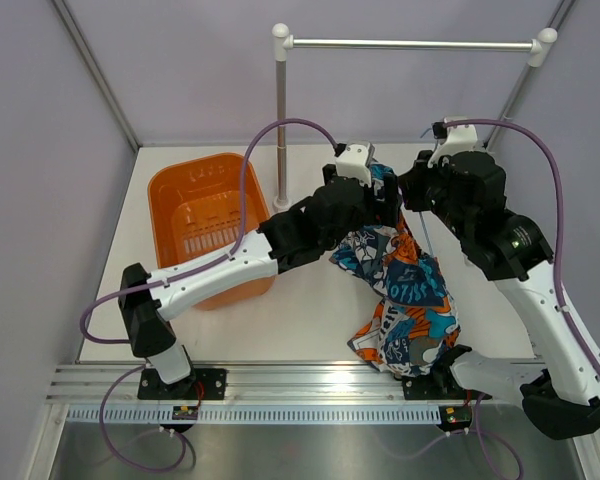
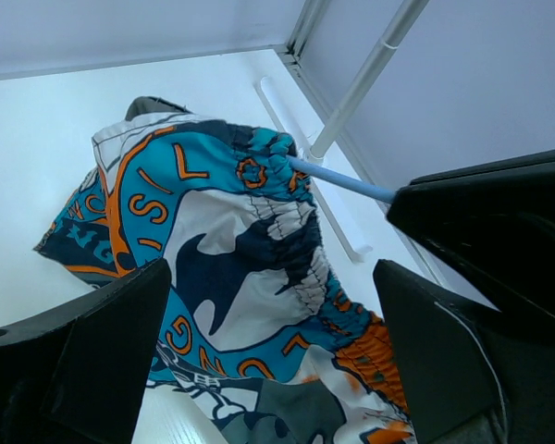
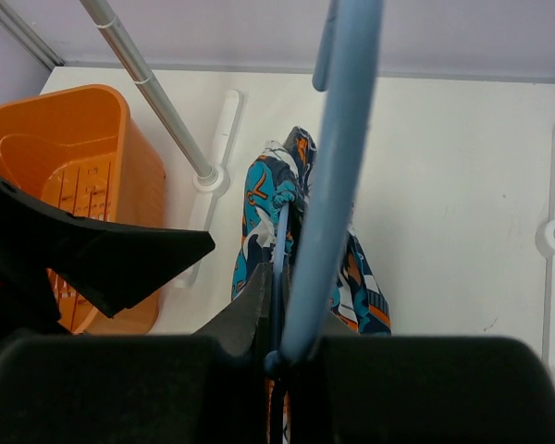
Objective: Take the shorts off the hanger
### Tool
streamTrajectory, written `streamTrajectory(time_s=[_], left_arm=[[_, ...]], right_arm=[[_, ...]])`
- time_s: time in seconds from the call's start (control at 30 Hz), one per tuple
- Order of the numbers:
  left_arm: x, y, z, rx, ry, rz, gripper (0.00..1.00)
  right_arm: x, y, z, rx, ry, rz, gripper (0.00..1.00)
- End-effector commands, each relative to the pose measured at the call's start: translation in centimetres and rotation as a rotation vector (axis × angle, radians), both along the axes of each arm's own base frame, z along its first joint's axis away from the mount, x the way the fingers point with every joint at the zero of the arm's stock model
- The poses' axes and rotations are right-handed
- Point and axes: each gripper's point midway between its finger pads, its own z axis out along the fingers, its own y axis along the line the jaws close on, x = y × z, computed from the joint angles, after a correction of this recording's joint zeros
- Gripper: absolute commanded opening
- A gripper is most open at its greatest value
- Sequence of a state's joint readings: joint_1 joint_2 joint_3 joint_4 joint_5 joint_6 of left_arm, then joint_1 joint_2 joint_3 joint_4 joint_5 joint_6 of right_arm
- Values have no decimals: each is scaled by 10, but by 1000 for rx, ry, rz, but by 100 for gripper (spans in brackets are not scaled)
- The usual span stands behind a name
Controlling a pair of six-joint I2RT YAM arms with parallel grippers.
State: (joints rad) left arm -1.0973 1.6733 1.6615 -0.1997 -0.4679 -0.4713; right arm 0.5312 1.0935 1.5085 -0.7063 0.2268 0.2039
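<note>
The hanger (image 3: 338,139) is gripped by the right claw (image 3: 282,356) above the white surface (image 1: 310,320). The shorts (image 1: 405,285) are flanked by the open left claw (image 2: 273,319).

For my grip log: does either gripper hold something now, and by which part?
Right gripper pinches the hanger by its light-blue rod. Left gripper is open near the shorts, holding nothing.
</note>
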Motion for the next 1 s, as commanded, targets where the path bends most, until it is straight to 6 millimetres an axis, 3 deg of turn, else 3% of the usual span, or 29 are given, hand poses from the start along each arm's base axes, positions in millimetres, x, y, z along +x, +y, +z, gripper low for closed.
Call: streamTrajectory(time_s=[0.0, 0.1, 0.23, 0.33, 0.37, 0.6, 0.77, 0.97], left_arm=[[7, 0, 32, -109, -41, 65, 95], [11, -2, 31, -105, -50, 77, 93], [14, 1, 29, -91, -61, 98, 82], [15, 3, 32, -90, -78, 103, 57], [16, 3, 31, -77, -85, 101, 41], [26, 11, 30, -50, -99, 102, 0], [31, 21, 38, -39, -128, 126, 0], [57, 40, 32, -6, -120, 193, 0]], right_arm=[[-5, -5, 34, 50, -97, -18, 0], [-8, -5, 36, 61, -98, -13, 0], [-12, -8, 36, 64, -92, -16, 0], [-16, -10, 36, 69, -86, -16, 0], [-19, -10, 38, 75, -90, -10, 0], [-33, -15, 41, 92, -81, -1, 0], [-44, -11, 40, 102, -66, 46, 0], [-59, -5, 34, 119, -30, 108, 0]])
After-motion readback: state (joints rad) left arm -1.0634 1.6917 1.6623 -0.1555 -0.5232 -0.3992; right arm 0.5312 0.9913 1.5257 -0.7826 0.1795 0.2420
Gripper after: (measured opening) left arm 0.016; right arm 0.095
